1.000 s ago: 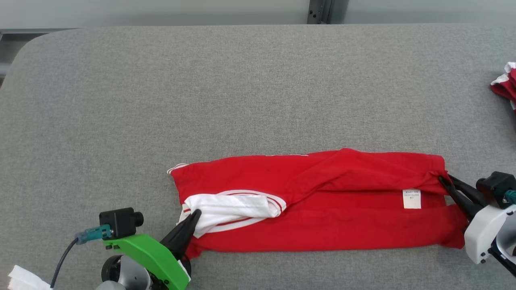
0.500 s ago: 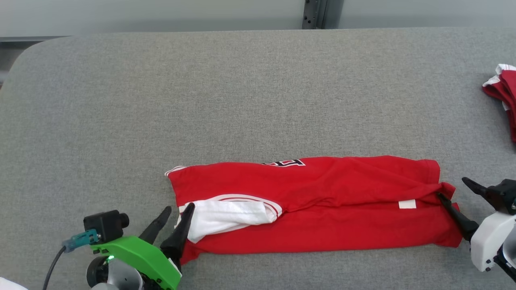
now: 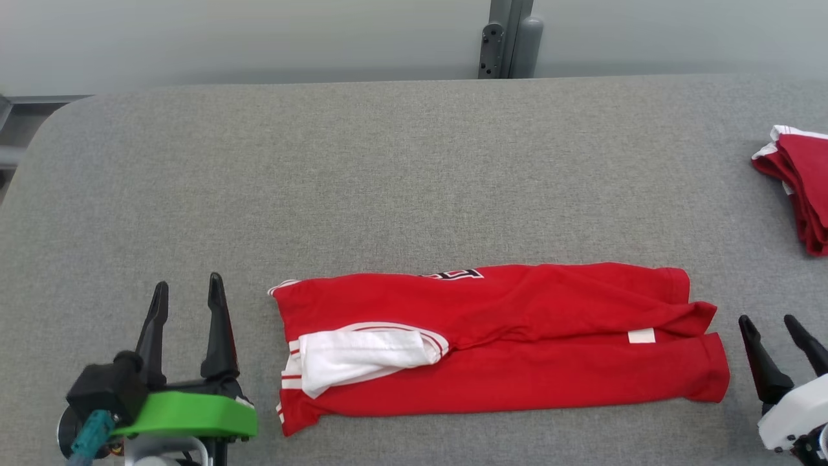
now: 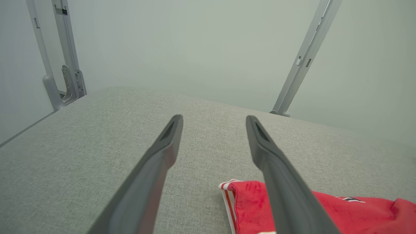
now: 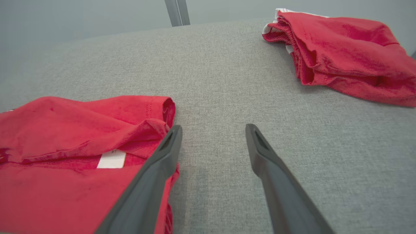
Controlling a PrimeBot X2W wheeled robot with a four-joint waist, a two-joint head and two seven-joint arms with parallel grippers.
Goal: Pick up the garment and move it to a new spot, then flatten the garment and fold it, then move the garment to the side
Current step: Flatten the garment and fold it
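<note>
Head view shows me the garment (image 3: pixel 504 343) stretched as a long band on the grey table (image 3: pixel 414 162), my left gripper (image 3: pixel 187 281) and right gripper (image 3: pixel 767 318) spread empty off its opposite short ends, the right nearer.

Bright, soft, even light; no glare. Faint shadow on grey woven-fabric table top (image 5: pixel 208 81) between long dark tapered fingers (image 5: pixel 151 182) in right wrist view. Head view sharp. Left wrist view: pale metal frame posts (image 4: pixel 304 61) splay outward, far wall (image 4: pixel 195 48) hazy.
</note>
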